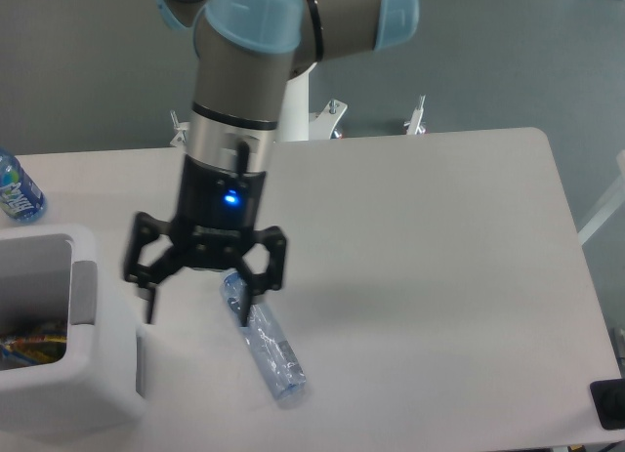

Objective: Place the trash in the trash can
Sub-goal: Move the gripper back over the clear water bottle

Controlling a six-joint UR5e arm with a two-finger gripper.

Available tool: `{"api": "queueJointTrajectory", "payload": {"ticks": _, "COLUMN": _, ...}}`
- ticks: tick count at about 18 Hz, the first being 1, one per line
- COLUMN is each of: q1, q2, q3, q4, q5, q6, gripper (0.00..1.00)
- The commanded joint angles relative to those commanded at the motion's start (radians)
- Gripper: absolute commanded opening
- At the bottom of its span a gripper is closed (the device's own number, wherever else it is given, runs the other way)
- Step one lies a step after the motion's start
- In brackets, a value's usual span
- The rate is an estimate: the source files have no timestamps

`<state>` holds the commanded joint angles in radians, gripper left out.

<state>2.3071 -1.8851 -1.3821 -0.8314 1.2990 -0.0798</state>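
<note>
The flattened clear plastic bottle (264,340) lies on the white table, slanting from upper left to lower right; I cannot make out its blue cap. My gripper (195,310) hangs above the table with its jaws wide open and empty. Its right finger (242,301) is at the bottle's upper end and partly covers it; its left finger (150,301) is beside the trash can. The trash can (59,335), a white boxy bin with a grey strip (84,291) on its rim, stands at the left front. The crumpled white wrapper is not in view.
An uncrushed blue-labelled bottle (17,188) stands at the table's left edge behind the bin. Some colourful items (29,343) lie inside the bin. The arm's base mount (308,120) is at the table's far edge. A dark object (610,403) sits at the right front corner.
</note>
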Motion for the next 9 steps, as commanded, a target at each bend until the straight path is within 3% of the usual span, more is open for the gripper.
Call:
{"api": "queueJointTrajectory", "payload": {"ticks": 4, "q1": 0.009, "q2": -0.052, "q3": -0.057, "q4": 0.002, "q5": 0.088, "q6": 0.018, "gripper": 1.0}}
{"api": "queueJointTrajectory", "payload": {"ticks": 9, "q1": 0.009, "q2": -0.161, "q3": -0.064, "q4": 0.002, "q5": 0.157, "q6": 0.029, "gripper": 1.0}}
